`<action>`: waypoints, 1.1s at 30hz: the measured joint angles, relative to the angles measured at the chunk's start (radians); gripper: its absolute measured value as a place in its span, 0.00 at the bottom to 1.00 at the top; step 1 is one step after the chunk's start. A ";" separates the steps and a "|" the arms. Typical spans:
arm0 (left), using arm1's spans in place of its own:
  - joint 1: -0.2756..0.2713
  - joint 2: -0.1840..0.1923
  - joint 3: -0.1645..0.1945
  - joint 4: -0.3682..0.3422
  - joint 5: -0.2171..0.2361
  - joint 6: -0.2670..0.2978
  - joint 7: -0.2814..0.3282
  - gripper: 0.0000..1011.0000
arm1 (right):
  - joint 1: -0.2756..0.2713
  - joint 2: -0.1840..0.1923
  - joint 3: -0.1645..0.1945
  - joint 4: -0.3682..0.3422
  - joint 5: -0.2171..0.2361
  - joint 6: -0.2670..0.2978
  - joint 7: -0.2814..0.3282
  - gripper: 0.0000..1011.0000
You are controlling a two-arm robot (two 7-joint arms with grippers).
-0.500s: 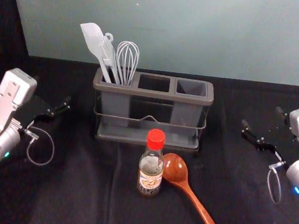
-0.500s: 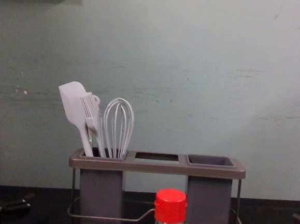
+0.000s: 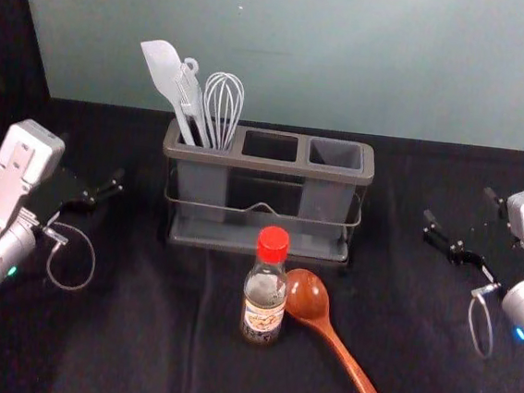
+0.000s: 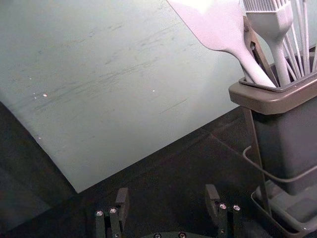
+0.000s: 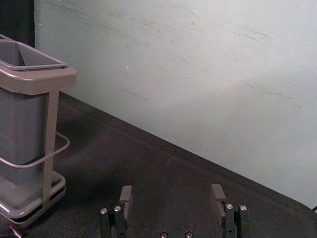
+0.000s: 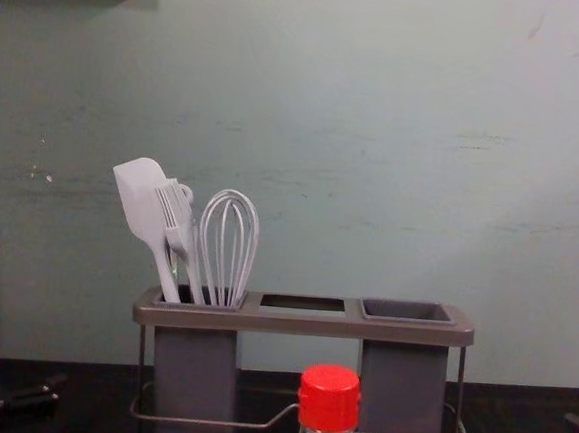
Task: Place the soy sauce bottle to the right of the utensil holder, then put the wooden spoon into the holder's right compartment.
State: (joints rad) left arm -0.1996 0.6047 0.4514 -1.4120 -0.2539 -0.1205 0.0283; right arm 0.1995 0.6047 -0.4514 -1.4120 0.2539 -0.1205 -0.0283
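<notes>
In the head view the soy sauce bottle (image 3: 265, 294) stands upright in front of the utensil holder (image 3: 269, 164). The wooden spoon (image 3: 325, 323) lies just right of the bottle, bowl toward the holder and handle slanting to the front right. My left gripper (image 3: 105, 186) is off the holder's left side; in the left wrist view the left gripper (image 4: 166, 201) is open and empty. My right gripper (image 3: 460, 211) is off the holder's right side, and in the right wrist view the right gripper (image 5: 172, 201) is open, holding nothing. The red bottle cap (image 6: 329, 398) shows in the chest view.
A white spatula (image 3: 168, 76), a brush and a whisk (image 3: 223, 107) stand in the holder's left compartment. The right compartment (image 6: 407, 312) has nothing visible in it. A pale wall (image 3: 350, 56) rises behind the black-covered table (image 3: 137, 333).
</notes>
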 joint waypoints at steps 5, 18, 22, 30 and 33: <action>0.000 0.000 0.000 0.000 0.000 0.000 0.000 0.99 | 0.000 0.000 0.000 0.000 0.000 0.000 0.000 0.99; 0.000 0.000 0.000 0.000 0.000 0.000 0.000 0.99 | 0.000 0.000 0.000 0.000 0.000 0.000 0.000 0.99; 0.000 0.000 0.000 0.000 0.000 0.000 0.000 0.99 | 0.000 0.000 0.000 0.000 0.000 0.000 0.000 0.99; 0.000 0.000 0.000 0.000 0.000 0.000 0.000 0.99 | 0.000 0.000 0.000 0.000 0.000 0.000 0.000 0.99; 0.000 0.000 0.000 0.000 0.000 0.000 0.000 0.99 | 0.000 0.000 0.000 0.000 0.000 0.000 0.000 0.99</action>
State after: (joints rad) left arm -0.1995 0.6047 0.4514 -1.4120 -0.2539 -0.1205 0.0283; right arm 0.1995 0.6047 -0.4514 -1.4119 0.2539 -0.1205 -0.0283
